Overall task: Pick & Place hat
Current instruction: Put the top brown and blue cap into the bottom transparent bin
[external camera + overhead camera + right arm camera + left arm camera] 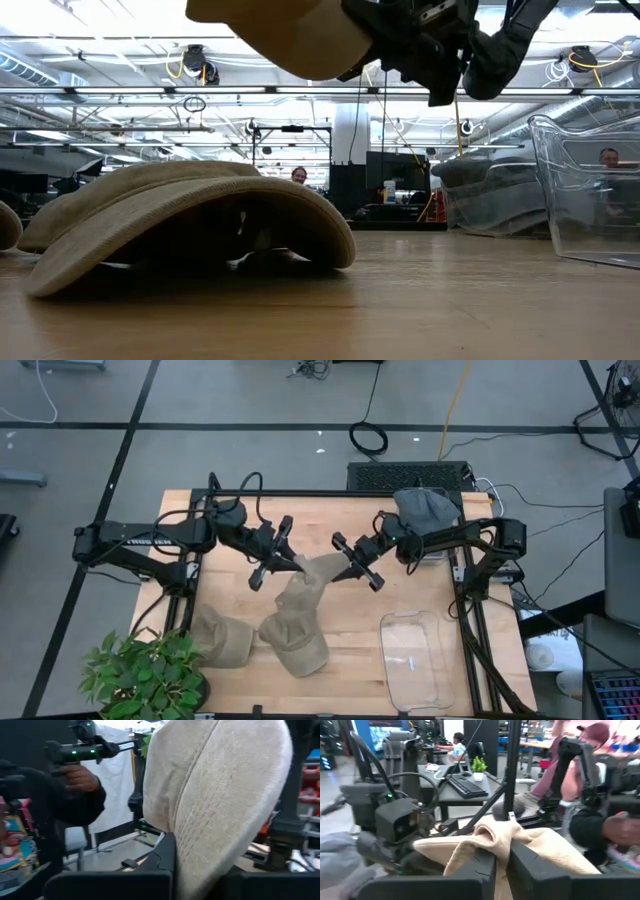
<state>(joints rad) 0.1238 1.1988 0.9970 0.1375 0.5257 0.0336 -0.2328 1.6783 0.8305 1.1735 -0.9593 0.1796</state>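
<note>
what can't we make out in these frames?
- Right wrist view: the held tan hat covers the centre-right of the picture, hiding what is behind it.
- Low view: the lifted hat is cut off by the top edge; left gripper out of frame.
- High view: right gripper's hold on the cloth too small to judge.

left arm: reaches toward table centre | left gripper (290,563): closed on the tan hat (318,568) | right gripper (341,568): clamped on same hat's opposite side, raised above table
</note>
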